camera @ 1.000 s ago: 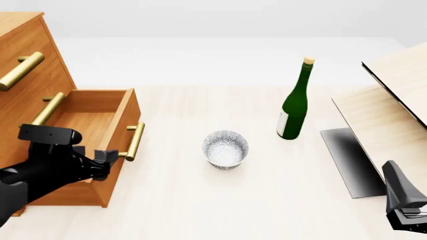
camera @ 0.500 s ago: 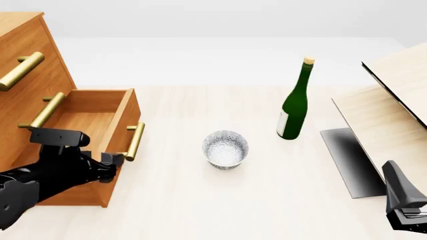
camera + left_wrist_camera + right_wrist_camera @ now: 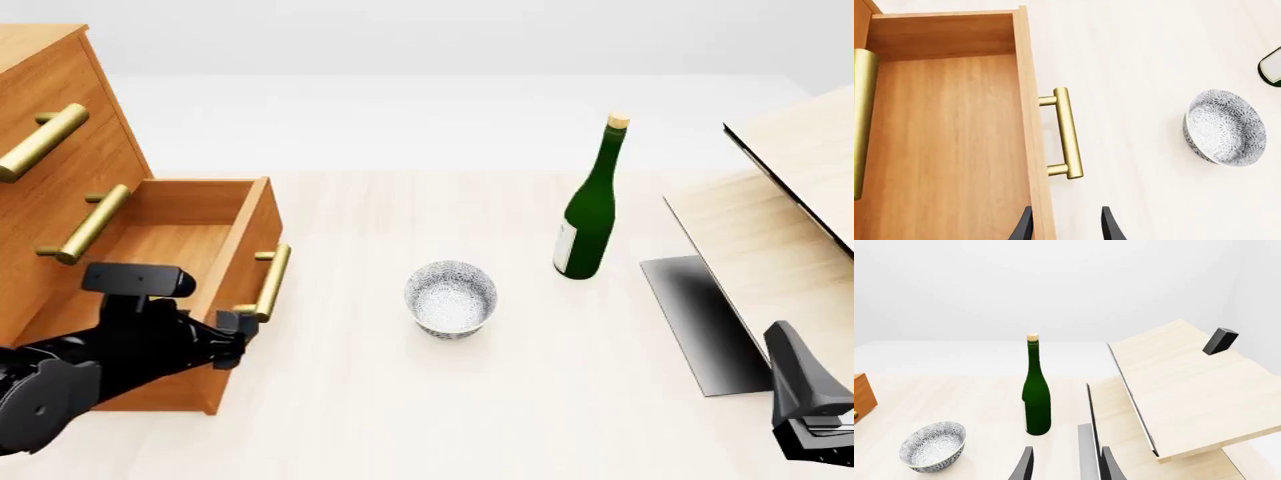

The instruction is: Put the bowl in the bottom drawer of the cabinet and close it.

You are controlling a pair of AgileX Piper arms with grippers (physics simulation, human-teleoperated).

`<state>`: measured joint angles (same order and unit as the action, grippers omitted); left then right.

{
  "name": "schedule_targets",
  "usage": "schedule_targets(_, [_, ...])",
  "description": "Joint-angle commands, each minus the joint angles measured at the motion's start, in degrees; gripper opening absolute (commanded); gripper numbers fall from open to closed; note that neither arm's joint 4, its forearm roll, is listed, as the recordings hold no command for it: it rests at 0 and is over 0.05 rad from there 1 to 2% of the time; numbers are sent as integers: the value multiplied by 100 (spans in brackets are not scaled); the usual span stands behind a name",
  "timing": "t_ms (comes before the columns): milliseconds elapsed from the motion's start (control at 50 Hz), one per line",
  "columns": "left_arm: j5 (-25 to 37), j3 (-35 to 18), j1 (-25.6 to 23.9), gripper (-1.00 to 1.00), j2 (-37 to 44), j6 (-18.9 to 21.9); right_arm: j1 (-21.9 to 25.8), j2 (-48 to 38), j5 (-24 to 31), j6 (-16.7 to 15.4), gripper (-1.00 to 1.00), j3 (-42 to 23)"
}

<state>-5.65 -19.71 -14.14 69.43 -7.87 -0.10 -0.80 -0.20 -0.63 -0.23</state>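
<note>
Bowl (image 3: 451, 298) not yet picked up; seen upright on table (image 3: 400, 400), between bottom drawer (image 3: 187, 250) and green wine bottle (image 3: 589, 205). Left gripper (image 3: 1065, 227) fingers apart, empty, shifted over last second from drawer interior to its front edge, by brass handle (image 3: 271, 282). Drawer left pulled open: grasp judged next. Right gripper (image 3: 1065, 467) parted, idle. Pale label (image 3: 566, 248) on bottle; no writing readable.

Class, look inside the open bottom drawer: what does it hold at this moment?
The bottom drawer shows only bare wood floor; nothing lies in the visible part. The bowl stands outside on the table. The drawer's rear portion, under the cabinet, is hidden.
</note>
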Motion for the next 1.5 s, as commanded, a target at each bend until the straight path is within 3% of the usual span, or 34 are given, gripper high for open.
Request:
schedule_targets(20, [-79,27,-66,100,137,-81,1,0,0,0,100,0])
schedule_targets(1500, [-230,-93,-970,100,-38,-12,0,-1,0,1,100,0])
